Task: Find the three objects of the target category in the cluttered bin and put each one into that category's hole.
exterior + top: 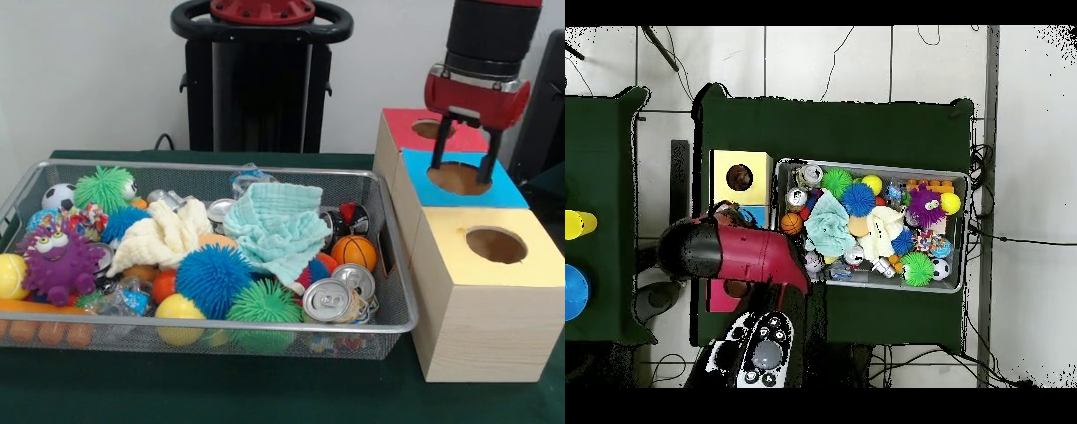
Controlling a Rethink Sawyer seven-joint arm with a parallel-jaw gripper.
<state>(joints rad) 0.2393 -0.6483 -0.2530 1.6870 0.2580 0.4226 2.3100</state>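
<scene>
The dark green worktop has open cloth along its near edge and only a narrow strip between the wire bin and the row of wooden boxes. The bin takes up most of the surface and is heaped close to its rim, so there is little free room inside it. Against the bin's right wall stand three boxes in a line, touching one another: a yellow-topped box nearest, a blue-topped box in the middle, and a red-topped box farthest back, each with a round hole in its top. The red and black arm reaches over the boxes, and its tool hangs just above the blue box's hole, its two dark fingers apart and with nothing between them. Inside the bin, a pale green cloth lies on top near the middle, a cream cloth beside it. A blue spiky ball and a purple monster toy sit toward the front. A crushed drink can rests near the front right corner, a small basketball just behind it.
</scene>
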